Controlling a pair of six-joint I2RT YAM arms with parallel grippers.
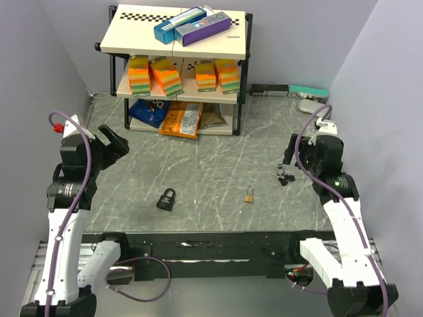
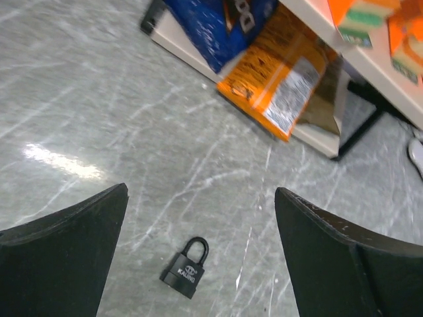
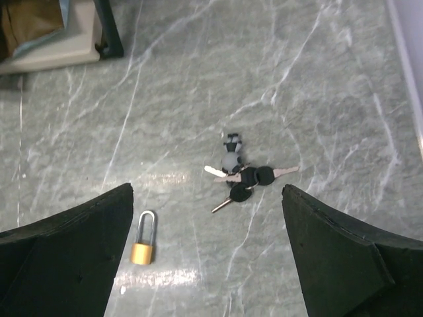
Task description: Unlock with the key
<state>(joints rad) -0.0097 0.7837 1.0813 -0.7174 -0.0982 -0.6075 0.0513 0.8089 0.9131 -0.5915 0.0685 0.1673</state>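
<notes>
A black padlock [image 1: 166, 199] lies on the grey marble table, left of centre; in the left wrist view it [image 2: 187, 269] lies between my open left fingers. A small brass padlock [image 1: 249, 195] lies right of centre and shows in the right wrist view [image 3: 142, 245]. A bunch of black-headed keys [image 1: 285, 176] lies near the right arm and shows in the right wrist view [image 3: 243, 177]. My left gripper [image 1: 117, 146] is open and empty, raised at the left. My right gripper [image 1: 289, 152] is open and empty above the keys.
A three-tier shelf [image 1: 178, 63] stands at the back with boxes on top, sponge packs in the middle and snack bags [image 2: 284, 72] below. A power strip [image 1: 288, 90] lies at the back right. Grey walls close in both sides.
</notes>
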